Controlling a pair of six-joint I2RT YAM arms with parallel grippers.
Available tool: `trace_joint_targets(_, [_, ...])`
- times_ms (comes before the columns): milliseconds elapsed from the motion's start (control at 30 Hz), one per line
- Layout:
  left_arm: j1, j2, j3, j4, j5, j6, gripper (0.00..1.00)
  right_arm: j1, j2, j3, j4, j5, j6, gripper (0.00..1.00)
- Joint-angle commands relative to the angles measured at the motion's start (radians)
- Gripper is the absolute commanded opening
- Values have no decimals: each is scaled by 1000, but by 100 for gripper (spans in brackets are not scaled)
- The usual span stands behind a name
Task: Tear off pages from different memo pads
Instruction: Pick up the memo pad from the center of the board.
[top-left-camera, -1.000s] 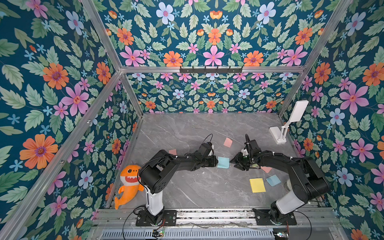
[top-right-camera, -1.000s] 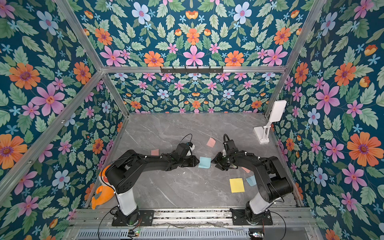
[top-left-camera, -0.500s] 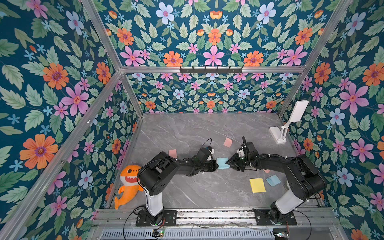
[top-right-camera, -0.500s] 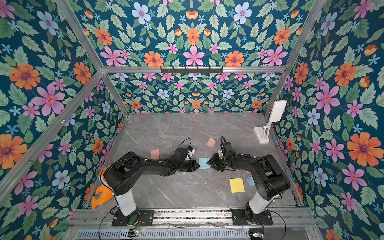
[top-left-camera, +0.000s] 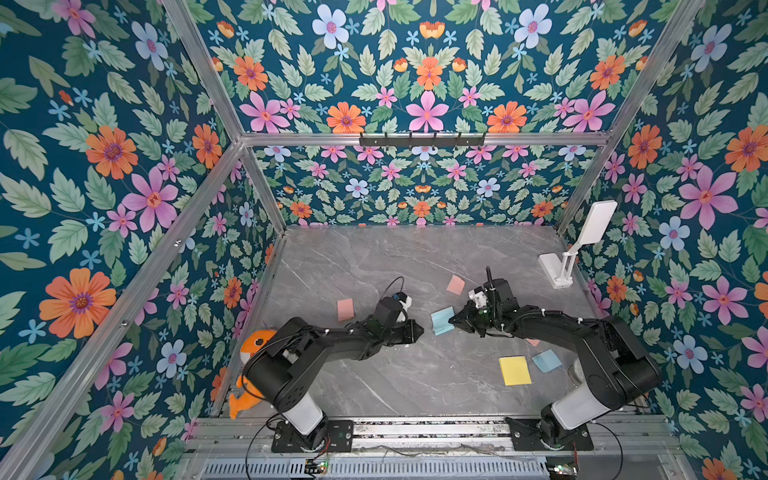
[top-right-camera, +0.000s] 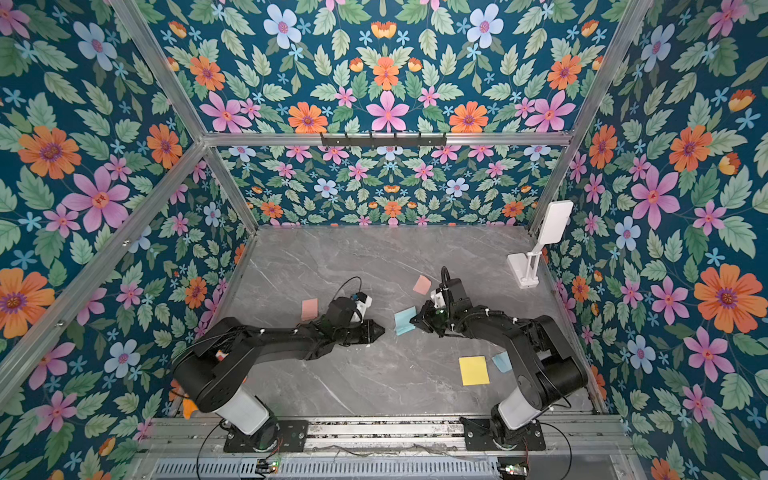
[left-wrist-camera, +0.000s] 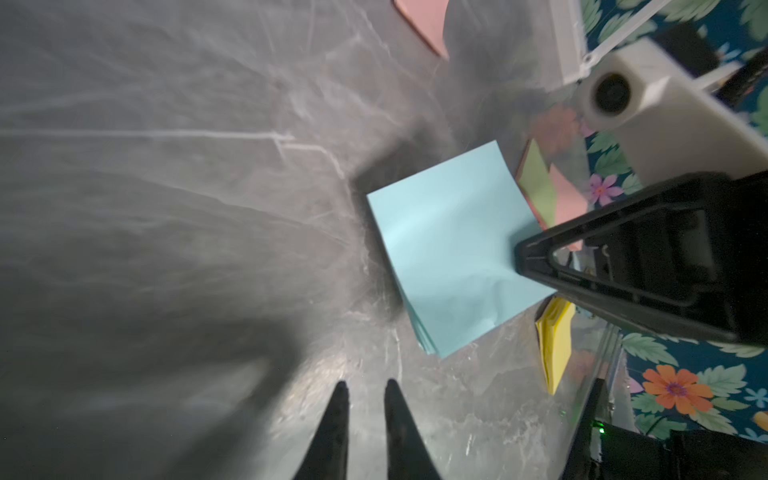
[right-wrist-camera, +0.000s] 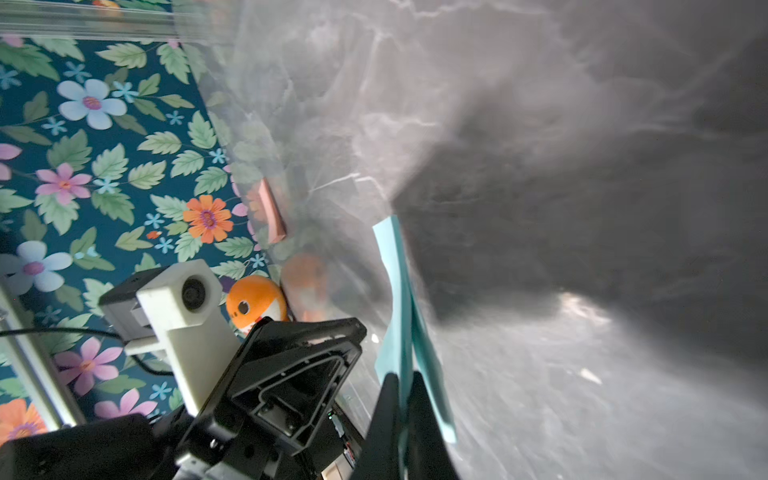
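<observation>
Pinching one edge of the blue memo pad, the right gripper (top-left-camera: 452, 322) has its fingers pressed together on the paper, holding the whole pad raised off the counter. The pad is held in the air between the arms; it is square, with no long axis. The left gripper (left-wrist-camera: 365, 384) hovers just short of it, slightly spread and empty.

On or above your grey marbled desk (top-left-camera: 374, 257): light-blue square memo pad (top-left-camera: 441, 321); pink paper square (top-left-camera: 345, 309); second pink square (top-left-camera: 456, 285); yellow paper square (top-left-camera: 514, 370) beside light-blue paper sheet (top-left-camera: 547, 360); white folding stand (top-left-camera: 557, 270); orange shark plush (top-left-camera: 253, 349).
</observation>
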Motion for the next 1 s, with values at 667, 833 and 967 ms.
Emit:
trace_joint_targets(667, [77,-110,-112,536,167,-269,15,99,-132,-32,314,-232,270,3])
trace_joint_targets(833, [105,-77,-67,361,141,-340,0,90,-164,-2,196,-250,163,30])
trace_joint_targets(967, [139,-64,-82,393,222,-394,0,97,-245,121,-308,-48,-199,35])
